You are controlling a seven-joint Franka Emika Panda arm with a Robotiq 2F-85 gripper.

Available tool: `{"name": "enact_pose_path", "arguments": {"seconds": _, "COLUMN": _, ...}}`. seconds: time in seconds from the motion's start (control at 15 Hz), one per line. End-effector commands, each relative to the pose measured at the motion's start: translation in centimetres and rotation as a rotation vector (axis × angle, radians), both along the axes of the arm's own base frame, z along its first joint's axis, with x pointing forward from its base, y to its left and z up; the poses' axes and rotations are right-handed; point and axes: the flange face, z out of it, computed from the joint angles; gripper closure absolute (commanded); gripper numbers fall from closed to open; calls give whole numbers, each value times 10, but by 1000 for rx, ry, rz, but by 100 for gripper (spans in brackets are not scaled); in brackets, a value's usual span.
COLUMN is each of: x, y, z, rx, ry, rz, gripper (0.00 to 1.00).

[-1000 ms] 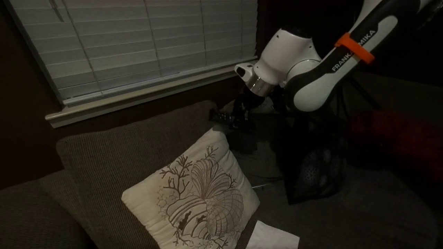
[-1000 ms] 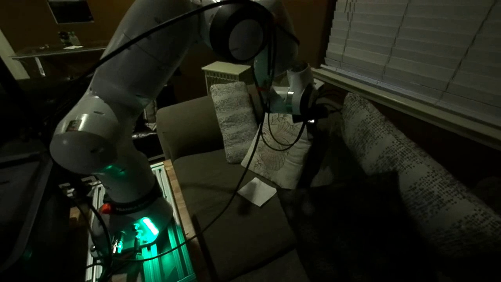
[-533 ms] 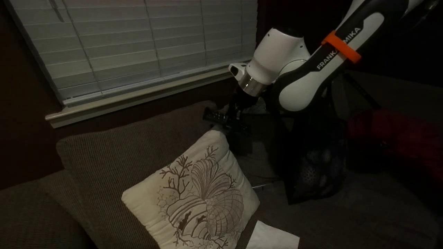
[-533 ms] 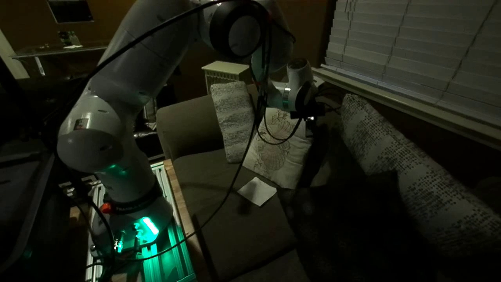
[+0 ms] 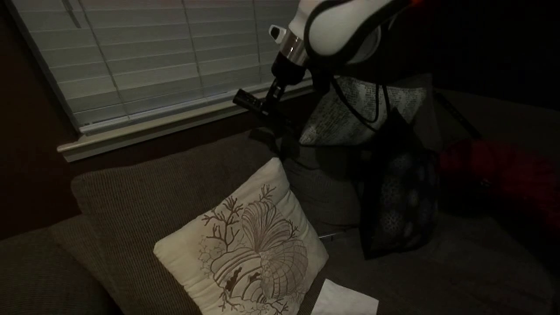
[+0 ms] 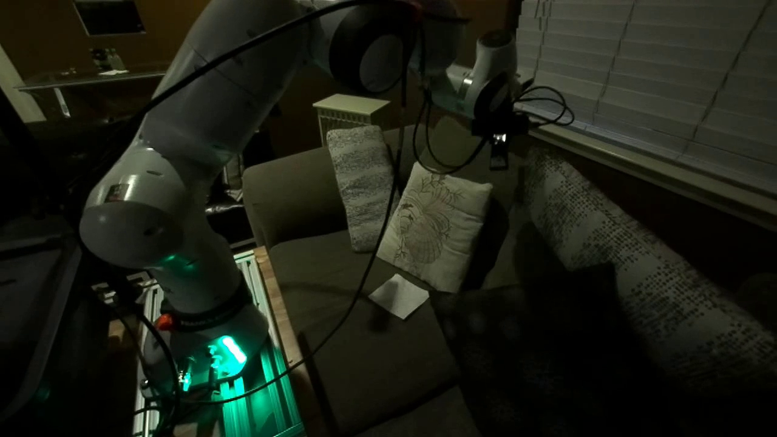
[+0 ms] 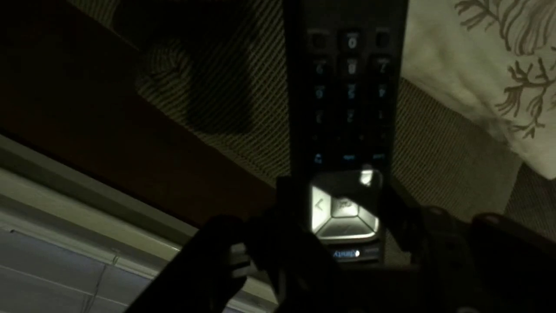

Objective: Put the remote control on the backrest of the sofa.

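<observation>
The wrist view's top edge cuts off the slim black oblong remote control (image 7: 342,130) and the cream printed fabric pillow (image 7: 491,65).

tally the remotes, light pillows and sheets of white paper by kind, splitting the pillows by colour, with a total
Remote: 1
Cream pillow: 1
Grey-and-white pillows: 2
White paper: 1
Total: 5

White horizontal-slat window blinds (image 5: 144,57) hang above a pale sill (image 5: 188,118) on a dark reddish-brown wall (image 5: 35,100). In an exterior view, a cream cabinet (image 6: 352,104) with a slotted front stands beyond the rounded grey-brown fabric sofa arm (image 6: 291,194), and a dark rectangular panel (image 6: 112,17) shows on the far brown wall (image 6: 45,36). The light is dim.
</observation>
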Motion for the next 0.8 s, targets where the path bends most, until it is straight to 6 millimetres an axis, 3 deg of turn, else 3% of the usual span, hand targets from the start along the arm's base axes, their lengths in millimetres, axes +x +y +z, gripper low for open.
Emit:
{"name": "enact_pose_path", "arguments": {"seconds": 0.0, "x": 8, "y": -6, "z": 14, "rx": 27, "ry": 23, "rz": -10, "gripper": 47}}
{"name": "enact_pose_path", "arguments": {"seconds": 0.07, "x": 15, "y": -11, "z": 25, "rx": 46, "ry": 31, "rz": -13, "gripper": 47}}
{"name": "enact_pose_path", "arguments": {"seconds": 0.2, "x": 21, "y": -14, "z": 27, "rx": 63, "ry": 34, "rz": -17, "gripper": 47}}
{"name": "enact_pose_path", "arguments": {"seconds": 0.27, "x": 23, "y": -14, "z": 24, "rx": 67, "ry": 37, "rz": -17, "gripper": 72}}
{"name": "enact_pose_path", "arguments": {"seconds": 0.53, "x": 47, "y": 10, "z": 20, "rx": 54, "ry": 106, "rz": -7, "gripper": 72}}
{"name": "enact_pose_path", "arguments": {"seconds": 0.73, "x": 51, "y": 33, "z": 22, "rx": 84, "ry": 174, "rz": 44, "gripper": 72}}
